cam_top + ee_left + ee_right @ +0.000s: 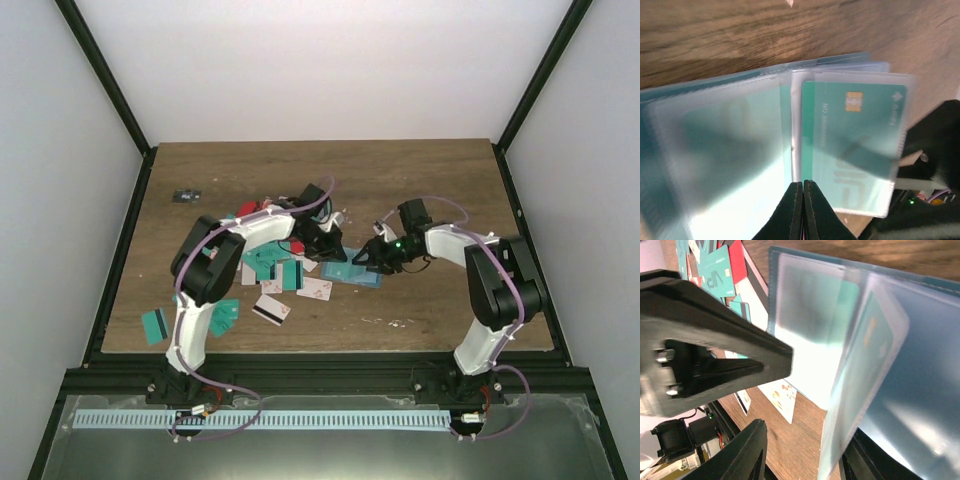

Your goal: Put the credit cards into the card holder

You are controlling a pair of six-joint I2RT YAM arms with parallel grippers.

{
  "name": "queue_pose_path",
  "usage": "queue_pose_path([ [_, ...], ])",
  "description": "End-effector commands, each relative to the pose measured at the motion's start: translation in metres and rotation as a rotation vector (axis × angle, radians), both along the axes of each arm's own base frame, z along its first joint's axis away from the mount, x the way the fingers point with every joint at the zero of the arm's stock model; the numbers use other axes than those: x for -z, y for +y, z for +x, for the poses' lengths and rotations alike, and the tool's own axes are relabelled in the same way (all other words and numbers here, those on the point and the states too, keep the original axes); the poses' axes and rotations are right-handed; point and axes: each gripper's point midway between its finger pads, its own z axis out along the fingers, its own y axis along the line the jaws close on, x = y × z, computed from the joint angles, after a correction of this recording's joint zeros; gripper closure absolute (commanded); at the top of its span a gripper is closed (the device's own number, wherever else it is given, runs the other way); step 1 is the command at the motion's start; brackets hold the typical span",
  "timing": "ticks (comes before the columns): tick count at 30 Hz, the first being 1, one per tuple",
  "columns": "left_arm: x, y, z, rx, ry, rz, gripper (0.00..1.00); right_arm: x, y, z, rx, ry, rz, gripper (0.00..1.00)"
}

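One camera looks down from high over the table (400, 180). Both wrist cameras see the card holder (740, 140) up close.

Premises: a robotics laboratory test cell, not a domestic or commercial space.

Evidence:
- Plain white panel walls (330, 60) enclose the work area on three sides, carried in slanting black frame struts (105, 75).
- The brown wood-grain tabletop (420, 190) is a bare bench surface.
- Two white-and-black jointed robot arms, left (205, 270) and right (495, 290), are bolted to a black rail (330, 372) at the near edge.
- Lilac cables (230, 395) loop from the arm bases to a slotted grey cable duct (300, 419) on a metal shelf below.
- Teal, red and white credit cards (270, 310) lie loose on the bench as trial material.
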Motion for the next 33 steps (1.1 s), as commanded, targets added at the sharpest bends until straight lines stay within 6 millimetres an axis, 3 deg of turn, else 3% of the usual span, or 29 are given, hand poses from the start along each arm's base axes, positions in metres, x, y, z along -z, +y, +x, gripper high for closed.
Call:
queue_pose_path([
  [1,-0.045,0.025,0.013,-0.078,-0.069,-0.023,0.96,-0.015,0.025,0.012,-0.033,-0.034,0.016,0.59],
  [7,-0.063,0.07,0.007,-0.149,-0.122,0.015,0.95,-0.032,0.073,0.012,-0.122,-0.049,0.043,0.56],
  [11,-0.068,0.101,-0.01,-0.189,-0.151,0.045,0.93,-0.055,0.099,0.009,-0.177,-0.089,0.086,0.52],
  [18,-0.065,0.144,-0.049,-0.23,-0.184,0.143,0.81,-0.074,0.096,0.006,-0.158,-0.142,0.083,0.5],
  [25,-0.046,0.188,-0.085,-0.336,-0.169,0.27,0.59,-0.053,0.081,-0.023,-0.124,-0.114,0.056,0.48],
  [33,-0.022,0.213,-0.1,-0.432,-0.146,0.359,0.47,-0.041,0.1,-0.057,-0.16,-0.112,0.022,0.48],
])
